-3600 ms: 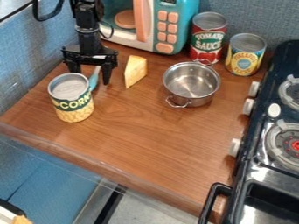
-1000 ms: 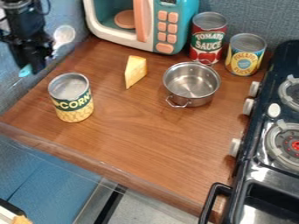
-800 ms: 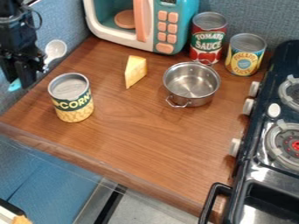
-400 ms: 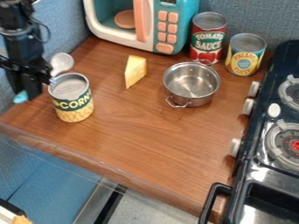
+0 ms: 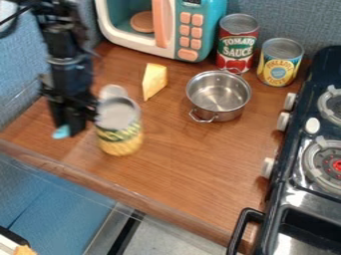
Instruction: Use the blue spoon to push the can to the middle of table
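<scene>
At the left of the table my gripper (image 5: pixel 72 128) hangs low, shut on the blue spoon (image 5: pixel 61 132). The spoon's blue handle end sticks out below the gripper on the left, and its pale bowl is on the right, behind the can's top. The corn can (image 5: pixel 120 130) stands just right of the gripper, blurred, its rim close to the spoon and the gripper's side. Most of the spoon's middle is hidden by the gripper.
The wooden table (image 5: pixel 180 159) also holds a cheese wedge (image 5: pixel 154 80), a metal pot (image 5: pixel 218 97), a tomato sauce can (image 5: pixel 237 44) and a pineapple can (image 5: pixel 279 62). A toy microwave (image 5: pixel 188 30) stands behind, a stove (image 5: pixel 303 169) at right.
The gripper has moved with the spoon rightward and toward the table's front edge. The corn can has shifted the same way, off its earlier spot.
</scene>
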Available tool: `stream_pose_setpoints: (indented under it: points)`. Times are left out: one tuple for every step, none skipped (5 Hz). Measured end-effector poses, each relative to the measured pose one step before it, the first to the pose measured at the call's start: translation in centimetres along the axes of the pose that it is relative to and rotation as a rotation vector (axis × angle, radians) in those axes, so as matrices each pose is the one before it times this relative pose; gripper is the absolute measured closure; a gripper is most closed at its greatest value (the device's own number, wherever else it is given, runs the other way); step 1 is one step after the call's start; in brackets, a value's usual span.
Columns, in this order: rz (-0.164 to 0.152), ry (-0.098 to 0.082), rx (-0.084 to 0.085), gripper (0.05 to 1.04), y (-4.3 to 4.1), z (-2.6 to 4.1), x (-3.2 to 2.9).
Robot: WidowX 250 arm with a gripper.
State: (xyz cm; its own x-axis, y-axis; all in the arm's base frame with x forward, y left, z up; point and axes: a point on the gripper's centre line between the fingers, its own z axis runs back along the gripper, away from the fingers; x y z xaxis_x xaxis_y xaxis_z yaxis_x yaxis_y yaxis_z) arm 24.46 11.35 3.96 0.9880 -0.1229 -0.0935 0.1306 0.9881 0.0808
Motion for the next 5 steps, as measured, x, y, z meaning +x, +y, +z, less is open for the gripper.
stream_pose_setpoints:
  points:
    - [-0.0562, -0.0066, -0.0046, 0.761, -2.886, 0.588, 0.368]
    - [-0.0456, -0.0159, -0.0130, 0.761, -3.250, 0.526, 1.211]
    - [-0.0030, -0.0064, -0.0200, 0.761, -1.535, 0.144, 0.525]
    - [0.0254, 0.0029, -0.0026, 0.761, 0.149, -0.011, -0.110]
    - [0.0966, 0.0164, 0.0037, 0.761, 3.013, -0.418, -1.304]
